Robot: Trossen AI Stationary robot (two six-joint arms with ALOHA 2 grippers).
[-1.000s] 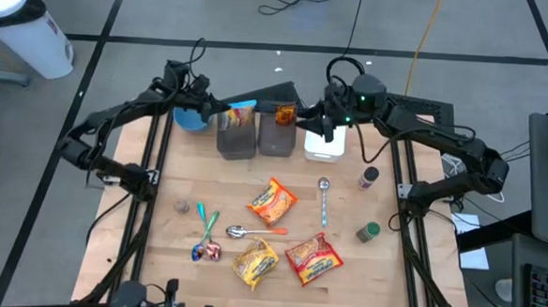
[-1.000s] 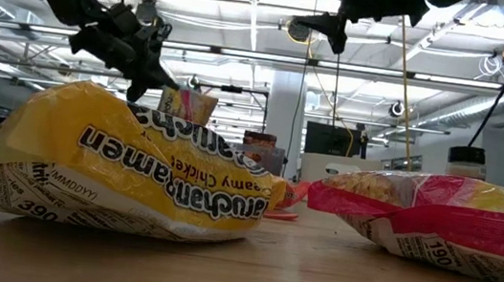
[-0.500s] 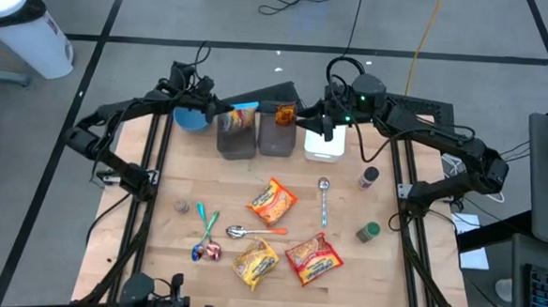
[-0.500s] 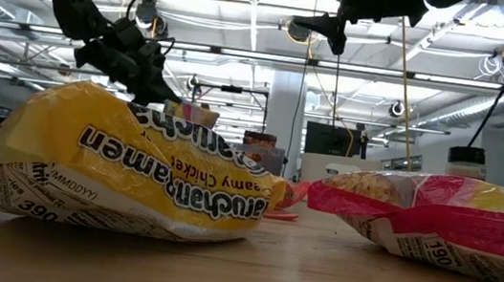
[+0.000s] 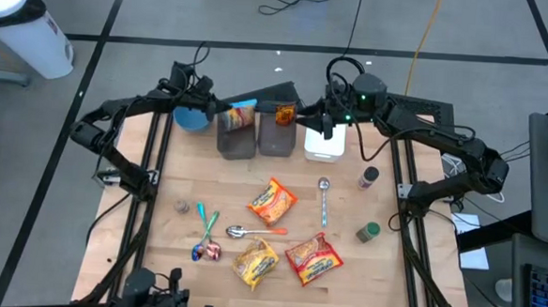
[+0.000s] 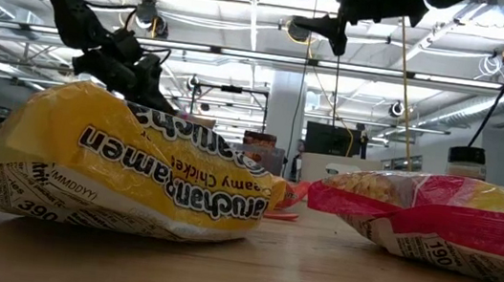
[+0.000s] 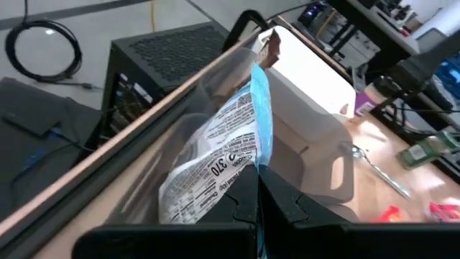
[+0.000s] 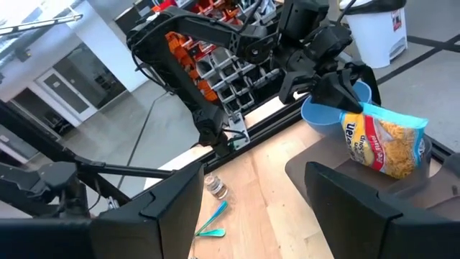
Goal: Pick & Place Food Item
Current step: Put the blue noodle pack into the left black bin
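A ramen packet (image 5: 239, 117) with a blue edge and a yellow noodle front (image 8: 381, 144) stands edge-up inside the left grey bin (image 5: 236, 142) at the table's far side. My left gripper (image 5: 222, 107) is at the bin's left rim, shut on the packet. In the low view the gripper (image 6: 149, 78) shows and the packet is hidden behind a yellow ramen packet (image 6: 123, 169). My right gripper (image 5: 311, 121) hangs open and high over the white container (image 5: 323, 143), holding nothing. My left gripper pinches the packet's blue sealed edge (image 7: 256, 155) between its two fingers. The fingers come slanting down from the table's left side. The packet stands upright on edge, its lower part inside the grey bin; whether it rests on the bin's floor I cannot tell.
A second grey bin (image 5: 277, 133) holds an orange packet; a blue bowl (image 5: 189, 120) sits left of the bins. On the table lie orange (image 5: 272, 202), yellow (image 5: 255, 262) and red (image 5: 314, 257) ramen packets, spoons (image 5: 323, 198), two jars (image 5: 368, 178) and small utensils (image 5: 204, 227).
My left gripper has sunk toward the grey bin with the packet still held. The packet has gone lower into the bin and dropped out of sight behind the yellow ramen packet in the low view.
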